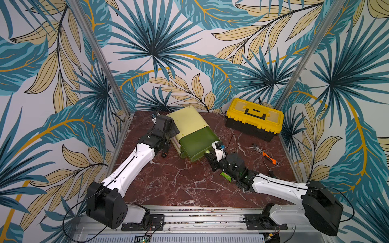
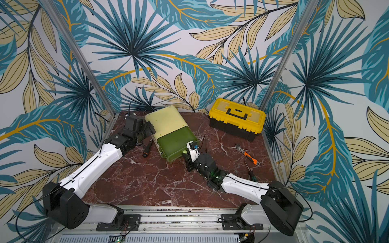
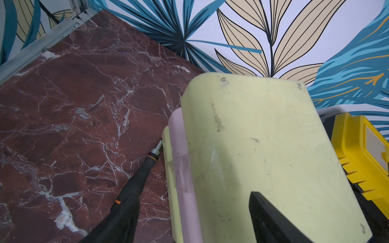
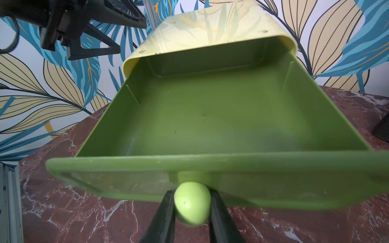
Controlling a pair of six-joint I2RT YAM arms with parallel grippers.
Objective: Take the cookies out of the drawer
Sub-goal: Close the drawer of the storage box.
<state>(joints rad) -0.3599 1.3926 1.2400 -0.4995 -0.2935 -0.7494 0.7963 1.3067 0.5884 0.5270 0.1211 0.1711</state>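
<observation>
The green drawer stands pulled out of the pale yellow cabinet, and its floor shows bare in the right wrist view. My right gripper is shut on the drawer's light green knob. One bright green cookie packet lies on the table, partly hidden under my right arm. My left gripper is open at the cabinet's back left edge. One black finger rests over the cabinet's top; its other finger is over the screwdriver at the cabinet's left side.
A black screwdriver lies against the cabinet's left side. A yellow toolbox stands at the back right. An orange-handled wrench and a thin screwdriver lie to the right of my right arm.
</observation>
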